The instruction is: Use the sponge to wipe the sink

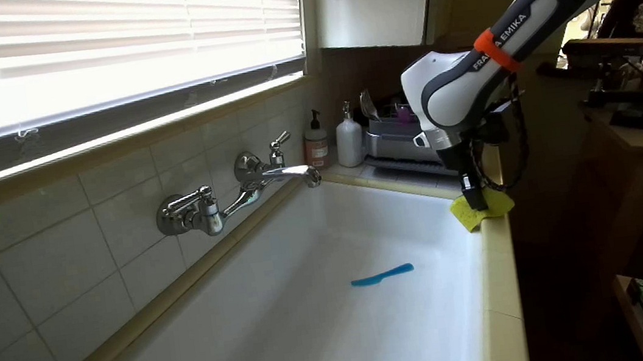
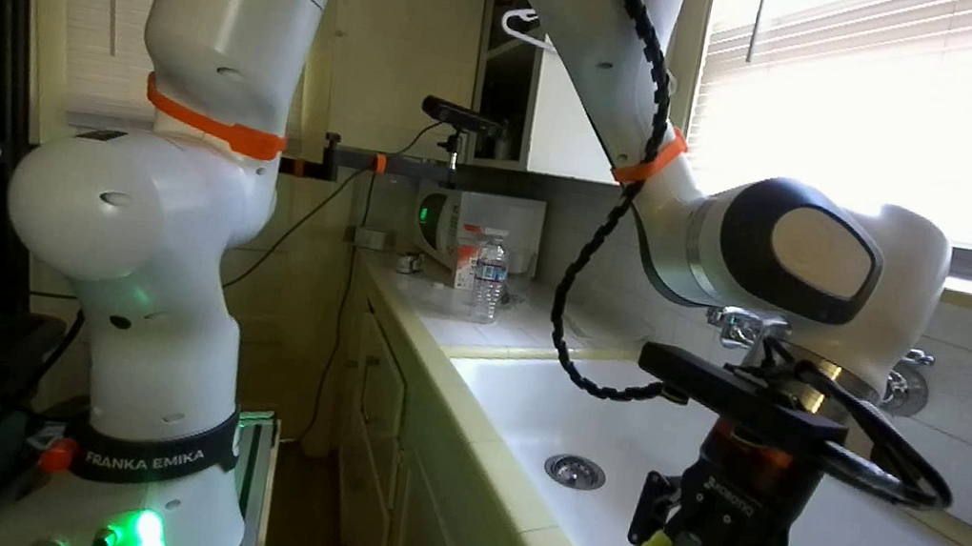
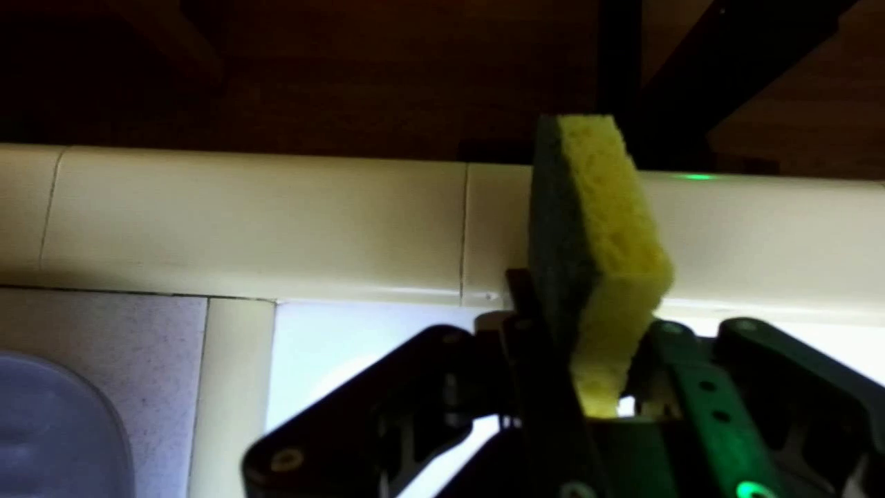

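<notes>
Pinching the sponge (image 3: 612,235) across its thickness, the gripper (image 3: 598,339) has its jaws drawn in as far as the block allows, one finger on the dark green scouring layer and its partner on the yellow face. That grip leaves foam jutting to either side of the narrow fingers and a little below their tips, presumably so that soft edges rather than hard ones meet the surface. The sponge is at the rim (image 1: 501,281) of the sink (image 1: 315,328), on the side opposite the faucet (image 1: 290,172) and near the end by the grey dish rack (image 1: 397,145); whether it touches there or hangs just above I cannot fairly tell, since no view shows underneath. That spot would suit a pass along the edge or the start of a sweep down the inner wall. A blue plastic knife (image 1: 382,275) lies on the sink floor, probably something to steer around when wiping lower.
</notes>
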Available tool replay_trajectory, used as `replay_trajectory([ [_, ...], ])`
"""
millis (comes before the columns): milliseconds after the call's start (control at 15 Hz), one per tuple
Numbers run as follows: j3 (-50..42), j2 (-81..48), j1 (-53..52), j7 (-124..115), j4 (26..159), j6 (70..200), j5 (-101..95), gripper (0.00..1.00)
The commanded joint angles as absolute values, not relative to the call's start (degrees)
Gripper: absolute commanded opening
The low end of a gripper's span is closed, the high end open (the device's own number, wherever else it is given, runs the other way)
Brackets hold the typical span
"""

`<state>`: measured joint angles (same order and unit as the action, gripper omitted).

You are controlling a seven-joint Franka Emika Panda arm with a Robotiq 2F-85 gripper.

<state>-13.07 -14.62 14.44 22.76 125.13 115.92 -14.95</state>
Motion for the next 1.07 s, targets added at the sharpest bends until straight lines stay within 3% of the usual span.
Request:
replay_trajectory([
  [0, -12.41, -13.21, 13.73, 19.1, 126.14, 119.16, -16.76, 0.03],
  [1000, -9.38, -23.22, 12.06, 11.9, 121.76, 147.89, -13.31, 0.03],
])
